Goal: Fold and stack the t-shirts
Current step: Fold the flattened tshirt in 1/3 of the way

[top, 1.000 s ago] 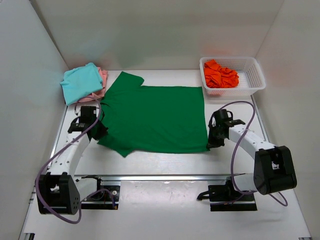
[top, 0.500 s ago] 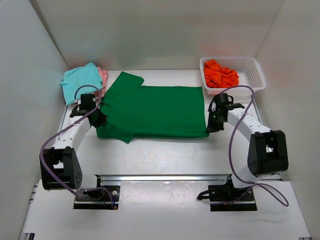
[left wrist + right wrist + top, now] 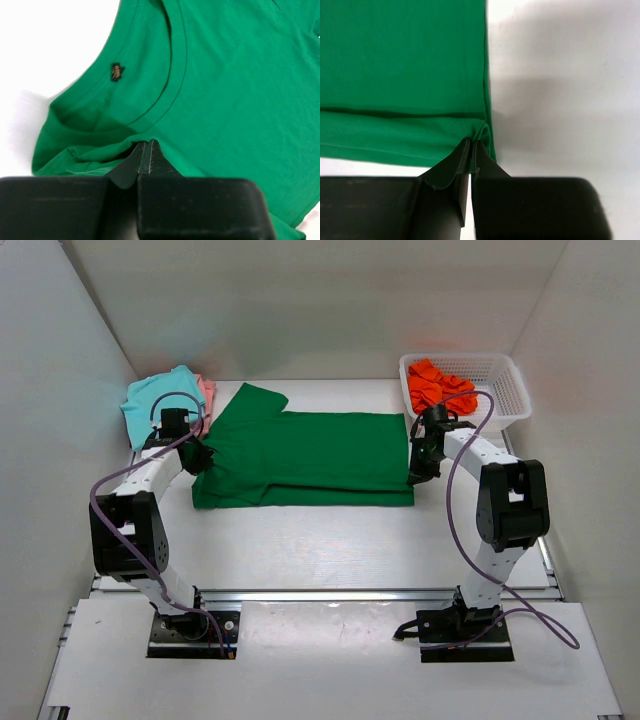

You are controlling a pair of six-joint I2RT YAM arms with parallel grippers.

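The dark green t-shirt (image 3: 310, 455) lies spread on the table, its near half lifted and carried over the far half. My left gripper (image 3: 197, 458) is shut on the shirt's near left edge beside the collar (image 3: 150, 107). My right gripper (image 3: 415, 472) is shut on the shirt's near right hem corner (image 3: 482, 132). The teal t-shirt (image 3: 160, 405) lies folded on the pale pink t-shirt (image 3: 207, 395) at the far left. The bright orange t-shirt (image 3: 437, 388) is crumpled in the basket.
A white mesh basket (image 3: 505, 390) stands at the far right corner. White walls close the left, back and right sides. The bare white table (image 3: 320, 545) shows in front of the shirt.
Both grippers have moved away from me with the green shirt's near edge, drawing it over the far half. The shirt's visible depth has shrunk.
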